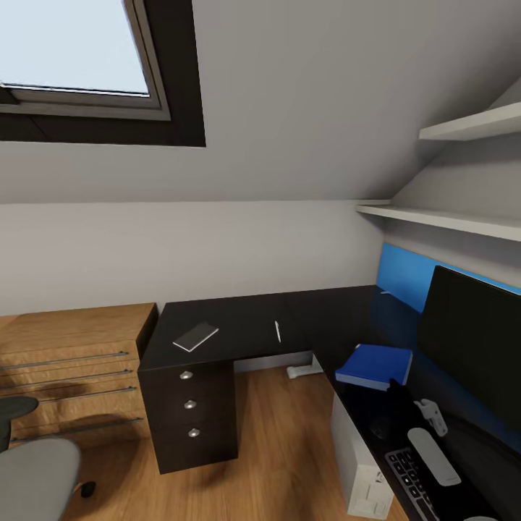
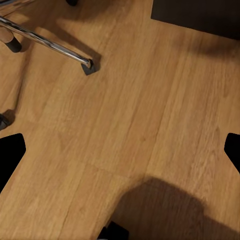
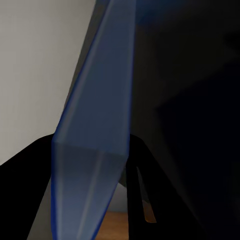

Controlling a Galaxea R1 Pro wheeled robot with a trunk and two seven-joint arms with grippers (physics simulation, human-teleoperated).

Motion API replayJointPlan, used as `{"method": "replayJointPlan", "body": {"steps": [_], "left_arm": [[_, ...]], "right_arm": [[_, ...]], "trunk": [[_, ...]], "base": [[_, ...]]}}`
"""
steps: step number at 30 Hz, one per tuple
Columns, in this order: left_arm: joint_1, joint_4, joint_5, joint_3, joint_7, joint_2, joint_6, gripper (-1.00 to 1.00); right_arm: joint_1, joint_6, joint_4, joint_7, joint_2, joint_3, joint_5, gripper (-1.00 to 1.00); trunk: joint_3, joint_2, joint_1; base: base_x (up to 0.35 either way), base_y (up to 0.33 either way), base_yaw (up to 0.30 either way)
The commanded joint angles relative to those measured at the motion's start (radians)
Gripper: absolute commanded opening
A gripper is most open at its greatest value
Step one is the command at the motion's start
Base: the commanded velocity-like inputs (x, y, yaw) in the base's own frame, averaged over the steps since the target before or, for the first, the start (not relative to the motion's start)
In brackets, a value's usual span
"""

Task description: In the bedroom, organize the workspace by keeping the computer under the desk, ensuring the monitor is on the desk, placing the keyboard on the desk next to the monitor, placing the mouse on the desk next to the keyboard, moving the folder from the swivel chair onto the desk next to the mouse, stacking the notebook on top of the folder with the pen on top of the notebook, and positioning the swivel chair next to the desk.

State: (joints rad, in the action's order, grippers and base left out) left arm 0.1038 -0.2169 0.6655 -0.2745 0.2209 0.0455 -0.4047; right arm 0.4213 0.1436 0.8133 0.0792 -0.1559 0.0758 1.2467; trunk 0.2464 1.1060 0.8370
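Edge-on over the bench [image 1: 246, 318], the folder [image 1: 374, 366] seems gripped by the right claw [image 1: 396, 386]; left claw [image 2: 120, 150] open.

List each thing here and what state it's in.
folder: held edge-on in the right hand, over the desk
notebook: flat on desk
pen: flat on desk, apart from notebook
monitor: upright, screen dark
drawers: shut
left hand: open over floor
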Motion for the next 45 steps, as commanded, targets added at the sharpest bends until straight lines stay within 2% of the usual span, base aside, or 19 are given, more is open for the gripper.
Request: {"method": "replayJointPlan", "body": {"steps": [1,5,39,45], "left_arm": [[0.000,-0.001,0.003,-0.009,0.008,0.000,-0.002,1.00],[0.000,-0.001,0.004,-0.013,0.010,-0.002,-0.001,1.00],[0.000,-0.001,0.006,-0.013,0.012,0.002,0.000,1.00],[0.001,-0.001,0.006,-0.013,0.012,0.001,0.000,1.00]], "right_arm": [[0.001,0.004,0.001,0.004,-0.001,-0.002,0.010,-1.00],[0.002,0.004,0.001,0.004,-0.006,-0.002,0.010,-1.00],[0.002,0.004,0.001,0.004,-0.019,-0.002,0.011,-1.00],[0.002,0.004,0.001,0.004,-0.021,-0.002,0.011,-1.00]], "trunk": [[0.001,0.001,0.000],[0.001,0.001,0.000],[0.108,0.239,0.130],[0.108,0.239,0.130]], "base": [[0.000,0.000,0.000],[0.000,0.000,0.000],[0.000,0.000,0.000],[0.000,0.000,0.000]]}}
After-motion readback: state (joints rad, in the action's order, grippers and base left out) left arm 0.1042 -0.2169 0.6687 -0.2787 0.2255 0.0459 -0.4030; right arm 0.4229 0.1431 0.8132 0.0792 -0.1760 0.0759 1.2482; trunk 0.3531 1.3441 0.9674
